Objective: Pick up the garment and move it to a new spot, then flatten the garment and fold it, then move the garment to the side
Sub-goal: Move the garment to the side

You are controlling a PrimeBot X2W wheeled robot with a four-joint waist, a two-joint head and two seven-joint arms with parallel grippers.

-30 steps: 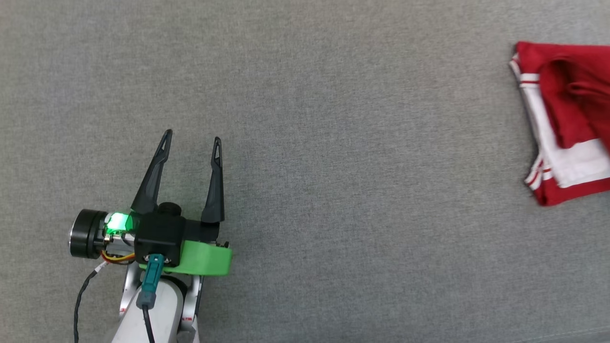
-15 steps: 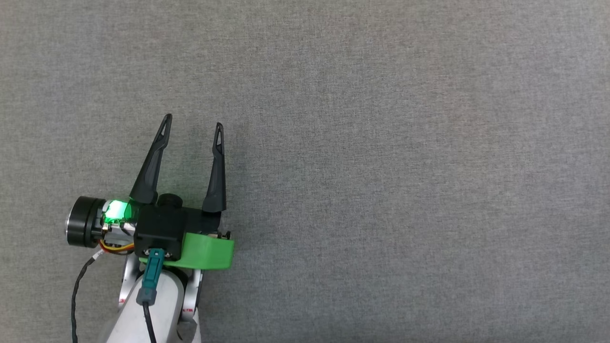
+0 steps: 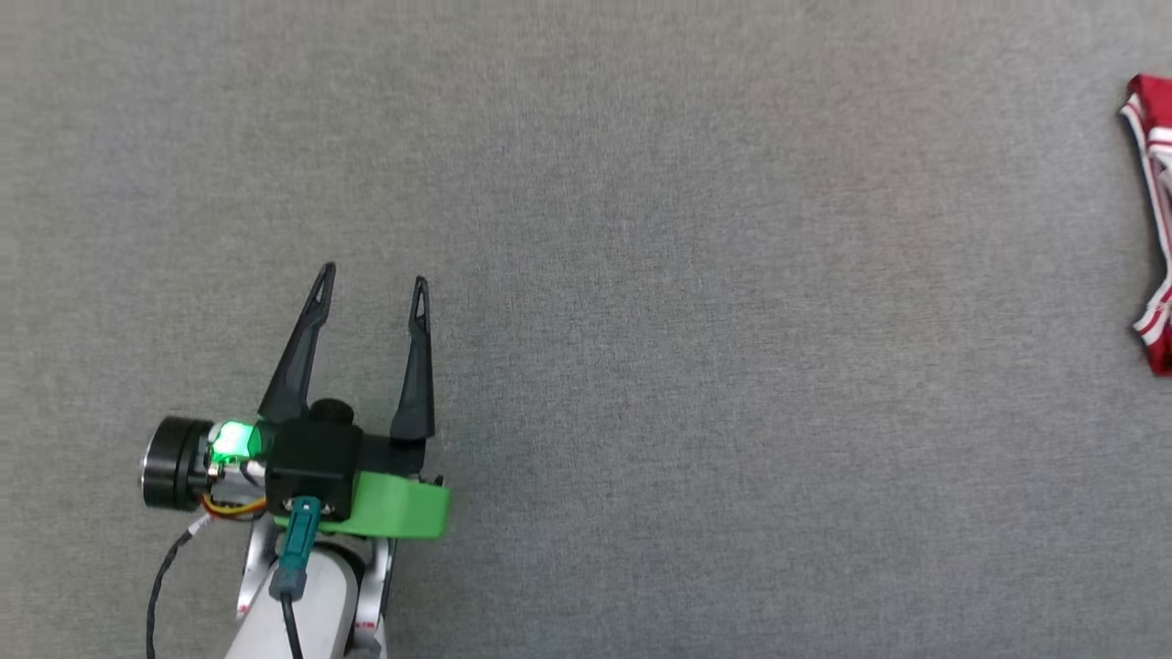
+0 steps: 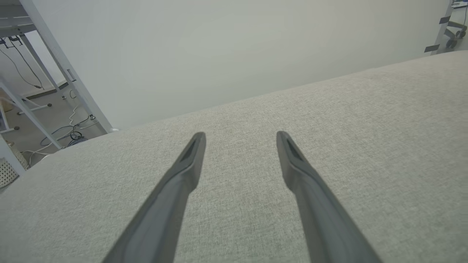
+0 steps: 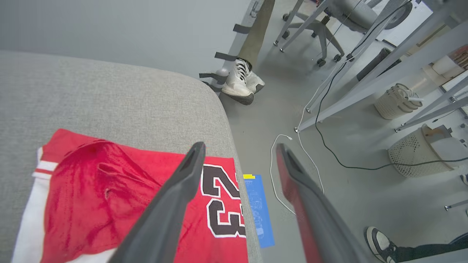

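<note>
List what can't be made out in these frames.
- Head view: garment cut by the right edge; its folded shape is unseen.
- Right wrist view: garment runs off the bottom edge; one finger of the open right tool covers part of its printed number.
- Right wrist view: person's shoe; body cut by the top edge.
- Right wrist view: blue sheet on the floor; print too small to read.
</note>
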